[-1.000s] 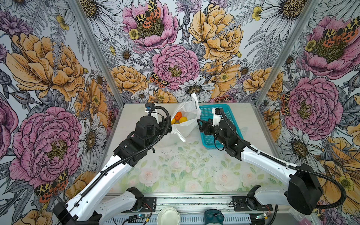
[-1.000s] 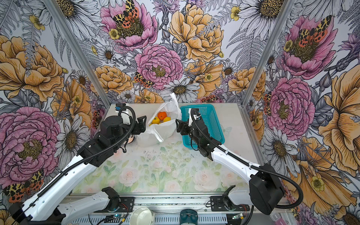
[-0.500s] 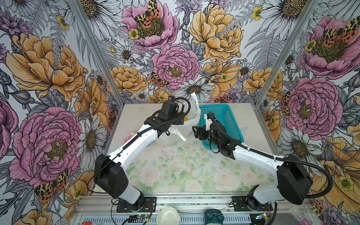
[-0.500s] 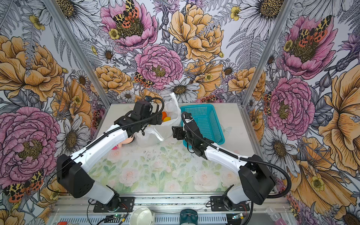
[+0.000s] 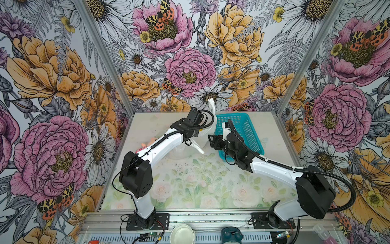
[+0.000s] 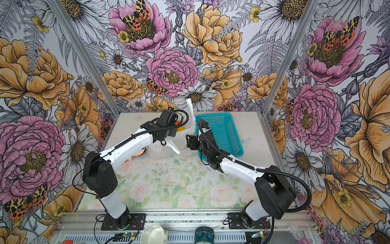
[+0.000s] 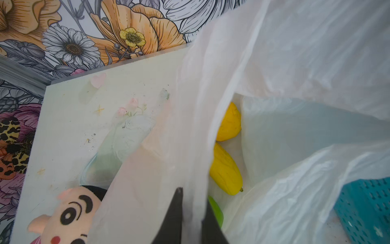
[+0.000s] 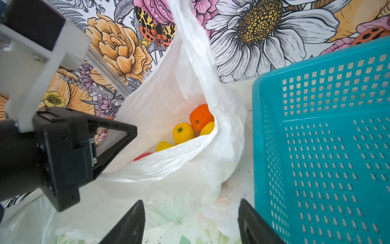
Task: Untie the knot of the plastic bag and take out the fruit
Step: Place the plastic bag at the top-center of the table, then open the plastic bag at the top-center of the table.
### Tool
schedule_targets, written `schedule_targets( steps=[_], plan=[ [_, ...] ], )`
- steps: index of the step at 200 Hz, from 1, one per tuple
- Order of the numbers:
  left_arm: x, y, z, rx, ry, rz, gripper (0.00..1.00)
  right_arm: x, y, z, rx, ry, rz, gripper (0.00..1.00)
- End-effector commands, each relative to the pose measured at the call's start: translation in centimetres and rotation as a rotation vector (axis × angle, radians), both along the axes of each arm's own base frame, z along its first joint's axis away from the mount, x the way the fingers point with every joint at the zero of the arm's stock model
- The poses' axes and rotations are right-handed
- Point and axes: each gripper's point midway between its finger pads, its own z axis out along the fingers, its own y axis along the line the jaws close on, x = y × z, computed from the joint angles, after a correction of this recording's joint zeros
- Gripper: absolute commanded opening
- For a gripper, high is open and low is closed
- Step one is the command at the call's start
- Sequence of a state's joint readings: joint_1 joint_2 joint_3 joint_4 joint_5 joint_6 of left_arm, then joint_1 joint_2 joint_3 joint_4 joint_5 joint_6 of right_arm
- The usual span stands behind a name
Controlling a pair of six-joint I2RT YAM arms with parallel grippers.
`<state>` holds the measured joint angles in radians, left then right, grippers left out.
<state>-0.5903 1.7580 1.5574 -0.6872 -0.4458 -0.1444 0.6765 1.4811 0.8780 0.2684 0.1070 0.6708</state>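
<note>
The white plastic bag (image 8: pixel 181 88) lies by the basket with its mouth open and one handle loop (image 5: pixel 212 105) standing up; no tied knot shows. My left gripper (image 7: pixel 193 202) is shut on the bag's rim film. Inside lie fruit: an orange (image 8: pixel 200 117), a round yellow one (image 8: pixel 183 133), a red one (image 8: pixel 143 156), two long yellow ones (image 7: pixel 225 171) and a green one (image 7: pixel 216 211). My right gripper (image 8: pixel 191 211) stands open at the bag's near side, touching nothing I can see. Both top views show the bag (image 6: pixel 185 131) between the two wrists.
A teal mesh basket (image 5: pixel 242 131) stands right of the bag, close beside my right gripper. A plush doll (image 7: pixel 69 215) lies left of the bag under the left arm. A clear plastic dish (image 6: pixel 158 152) sits left of the bag. Patterned walls enclose three sides.
My left arm has reached forward to the bag and its jaws have closed on the rim. My right gripper has moved left toward the bag and narrowed a little.
</note>
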Motion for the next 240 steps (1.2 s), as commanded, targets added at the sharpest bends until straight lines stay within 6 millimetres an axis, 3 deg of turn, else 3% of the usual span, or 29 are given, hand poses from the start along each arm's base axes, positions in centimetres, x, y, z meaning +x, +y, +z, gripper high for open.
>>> schedule_targets(
  steps=[1,72,113,126,145,160,211,240],
  plan=[
    [-0.1,-0.2,1.2,0.01,-0.029,0.004,0.04,0.3,1.1,1.3,0.135,-0.022,-0.004,0.68],
    [-1.4,-1.2,1.5,-0.028,-0.024,-0.03,0.0,2.6,4.6,-0.1,0.278,0.073,0.01,0.66],
    [-2.0,-1.1,2.0,-0.039,-0.029,-0.038,0.0,4.4,5.3,-2.4,0.273,0.121,-0.032,0.65],
    [-2.1,-1.0,2.1,-0.041,-0.033,-0.039,0.0,4.8,5.5,-2.8,0.274,0.127,-0.03,0.55],
    [-2.2,-0.9,2.1,-0.059,-0.034,-0.046,0.0,4.8,5.6,-3.3,0.269,0.135,-0.031,0.18],
    [-1.9,-0.4,2.0,-0.078,-0.033,-0.039,0.0,4.5,5.1,-3.7,0.262,0.135,-0.042,0.0],
    [0.5,3.3,2.9,-0.141,-0.054,0.049,0.0,1.3,1.9,-4.0,0.224,0.097,-0.101,0.0],
    [2.4,4.4,4.1,-0.184,-0.096,0.07,0.0,-0.9,0.4,-4.5,0.173,0.086,-0.123,0.0]
  ],
)
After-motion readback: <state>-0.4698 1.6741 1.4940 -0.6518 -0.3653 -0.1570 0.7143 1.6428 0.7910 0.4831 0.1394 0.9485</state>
